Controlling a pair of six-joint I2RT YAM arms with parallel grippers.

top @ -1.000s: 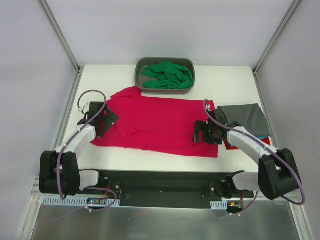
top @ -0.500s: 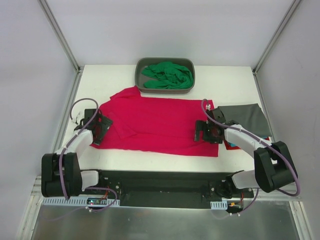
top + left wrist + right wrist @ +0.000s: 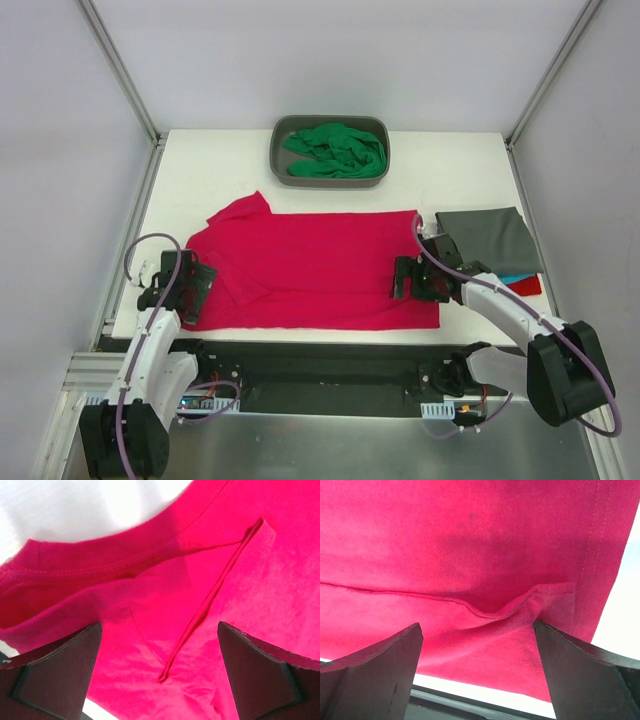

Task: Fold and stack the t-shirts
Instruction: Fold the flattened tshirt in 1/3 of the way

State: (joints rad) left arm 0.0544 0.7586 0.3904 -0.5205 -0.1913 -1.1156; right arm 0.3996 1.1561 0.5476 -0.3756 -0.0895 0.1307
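Note:
A crimson-pink t-shirt lies spread flat across the table near its front edge. My left gripper is open at the shirt's left end, its fingers wide apart over the collar area. My right gripper is open at the shirt's right hem, where the fabric bunches a little against one finger. A bright green t-shirt lies crumpled in the tub. A folded dark grey t-shirt lies on top of a teal one and a red one at the right.
The grey plastic tub stands at the back centre of the white table. The table's front edge and the black base rail run just below the shirt's hem. Enclosure walls stand on both sides.
Both grippers have moved toward the near edge, and the crimson-pink shirt has slid with them and lies flatter. The left arm has drawn far back.

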